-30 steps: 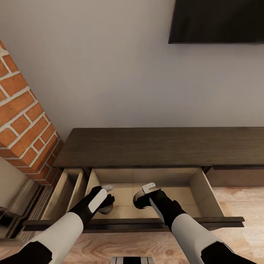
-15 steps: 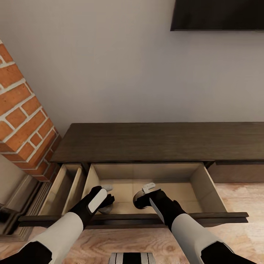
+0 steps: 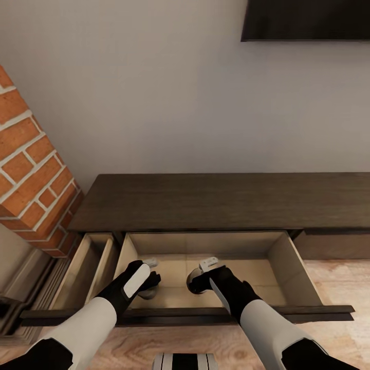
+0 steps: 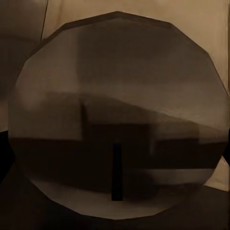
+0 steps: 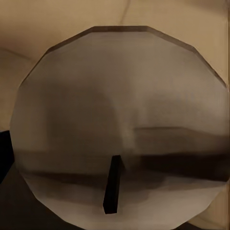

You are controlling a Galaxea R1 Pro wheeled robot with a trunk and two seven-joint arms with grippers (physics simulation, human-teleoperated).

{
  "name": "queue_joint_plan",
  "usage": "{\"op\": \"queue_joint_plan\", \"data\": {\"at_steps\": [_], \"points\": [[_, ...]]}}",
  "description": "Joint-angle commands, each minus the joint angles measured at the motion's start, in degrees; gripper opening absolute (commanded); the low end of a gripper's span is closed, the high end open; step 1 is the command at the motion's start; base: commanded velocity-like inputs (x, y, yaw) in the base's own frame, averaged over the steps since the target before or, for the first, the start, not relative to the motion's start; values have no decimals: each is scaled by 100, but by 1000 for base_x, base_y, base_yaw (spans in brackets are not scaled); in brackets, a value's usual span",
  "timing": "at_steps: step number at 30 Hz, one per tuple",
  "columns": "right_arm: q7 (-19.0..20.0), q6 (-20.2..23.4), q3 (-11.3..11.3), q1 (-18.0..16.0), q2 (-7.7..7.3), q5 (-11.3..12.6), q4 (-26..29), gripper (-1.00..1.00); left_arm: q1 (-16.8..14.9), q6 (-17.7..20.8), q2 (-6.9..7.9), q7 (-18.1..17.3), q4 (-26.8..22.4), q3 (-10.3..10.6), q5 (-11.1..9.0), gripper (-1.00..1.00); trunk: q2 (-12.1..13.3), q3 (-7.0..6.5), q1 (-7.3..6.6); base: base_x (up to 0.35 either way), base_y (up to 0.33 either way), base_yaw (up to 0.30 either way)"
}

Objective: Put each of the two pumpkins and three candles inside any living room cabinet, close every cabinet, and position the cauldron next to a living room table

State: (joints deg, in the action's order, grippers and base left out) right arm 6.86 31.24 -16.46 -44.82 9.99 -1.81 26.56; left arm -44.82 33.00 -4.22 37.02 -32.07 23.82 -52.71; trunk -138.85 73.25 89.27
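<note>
The cabinet [image 3: 221, 200] is a long dark-brown console against the wall, with its wide pale-lined drawer [image 3: 288, 259] pulled out. Both my grippers hang over that drawer. In my left gripper [image 3: 150, 278] is a round grey candle [image 3: 149, 294], which sits low over the drawer floor. My right gripper [image 3: 201, 272] is shut on a second grey candle [image 3: 193, 282]. Seen close in the left wrist view, the candle [image 4: 115, 96] shows a flat round top and a black wick. The same shows in the right wrist view, where the candle [image 5: 120, 96] is lighter grey. Pumpkins, cauldron and table are out of view.
A narrow second drawer [image 3: 90, 267] stands open left of the wide one, close to the brick fireplace [image 3: 31, 169]. A closed drawer front [image 3: 334, 246] lies to the right, above wood floor [image 3: 336, 280]. The wall TV [image 3: 308, 20] hangs at upper right.
The whole picture has shifted a little, so the camera moved; cabinet and fireplace now sit slightly differently against my arms. Both grippers and their candles keep the same pose.
</note>
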Motion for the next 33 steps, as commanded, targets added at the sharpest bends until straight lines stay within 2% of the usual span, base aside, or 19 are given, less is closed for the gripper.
{"op": "queue_joint_plan", "data": {"at_steps": [1, 12, 14, 16, 19, 31, 33], "points": [[-6, 3, 1, 0, 0, 23, -7, -100, 0, -2, 0, -2, 0, 3, -5, -100, 0, 0, 0, 96, 0, 0], [-31, -38, 3, 8, 0, 43, -500, -100, 0, -39, -10, -6, 13, 26, -8, -100, 0, 0, 0, 10, 0, 0], [-73, -44, 3, 8, 0, 180, -550, -100, 0, -80, -12, -8, 15, 21, -10, -100, 0, 0, 0, 0, 0, 0], [-180, -52, 3, 8, 0, 497, -577, -100, 0, -100, -12, -10, 16, 19, -11, -100, 0, 0, 0, 0, 0, 0], [-315, -62, -2, 8, 0, 685, -586, -100, 0, -108, -10, -7, 19, 18, -11, -100, 0, 0, 0, 0, 0, 0], [-354, -65, -6, 8, 0, 734, -573, -100, 0, -119, -26, -11, 146, 41, -1, -100, 0, 0, 0, 0, 0, 0], [-353, -64, -6, 8, 0, 734, -573, -100, 0, -125, -38, -11, 318, 156, -4, -100, 0, 0, 0, 0, 0, 0]]}}
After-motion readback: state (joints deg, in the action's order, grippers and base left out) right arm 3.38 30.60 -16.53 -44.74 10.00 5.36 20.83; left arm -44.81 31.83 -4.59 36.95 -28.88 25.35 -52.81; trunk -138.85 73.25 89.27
